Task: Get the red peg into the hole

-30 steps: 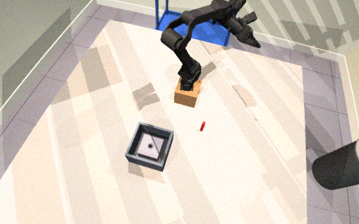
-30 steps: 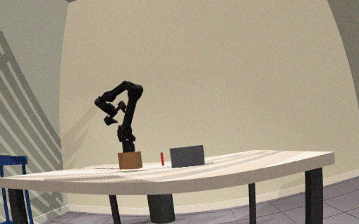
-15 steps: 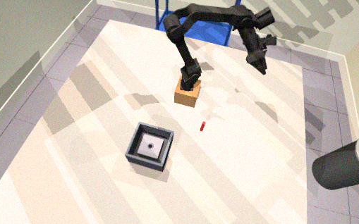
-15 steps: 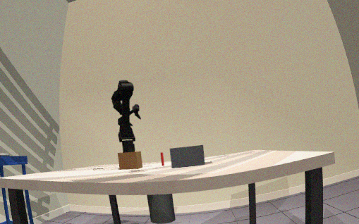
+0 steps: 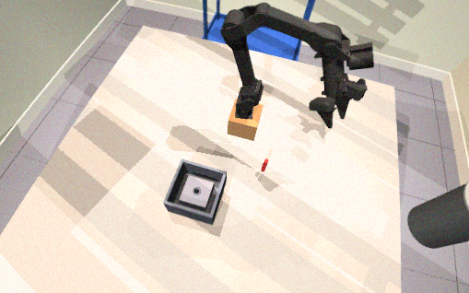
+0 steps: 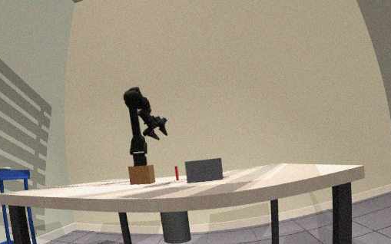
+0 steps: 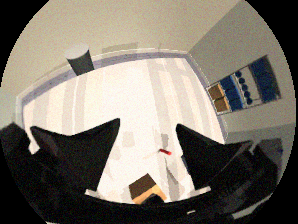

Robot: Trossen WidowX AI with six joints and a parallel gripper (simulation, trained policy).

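The red peg [image 5: 264, 165] [image 6: 177, 173] [image 7: 165, 152] stands upright on the table, between the arm's wooden base block and the box. The open dark grey box [image 5: 170, 206] [image 6: 203, 170] stands to the peg's left in the top view. The light plate [image 5: 205, 196] lies at its bottom, with a round, empty-looking hole [image 5: 196, 191] at its middle. My gripper [image 5: 335, 122] [image 6: 163, 137] [image 7: 149, 124] is open and empty, high above the table. It is well away from the peg, which shows between and beyond the fingers in the wrist view. The box is not seen in the wrist view.
The arm stands on a wooden block [image 5: 242, 128] [image 6: 141, 175] [image 7: 142, 186] on the table [image 5: 297, 258] [image 6: 105, 203]. A blue shelf frame [image 5: 260, 42] [image 6: 4, 176] stands behind the table. A dark grey cylinder [image 5: 441, 218] [image 6: 175, 227] [image 7: 81, 61] stands beyond the table's edge.
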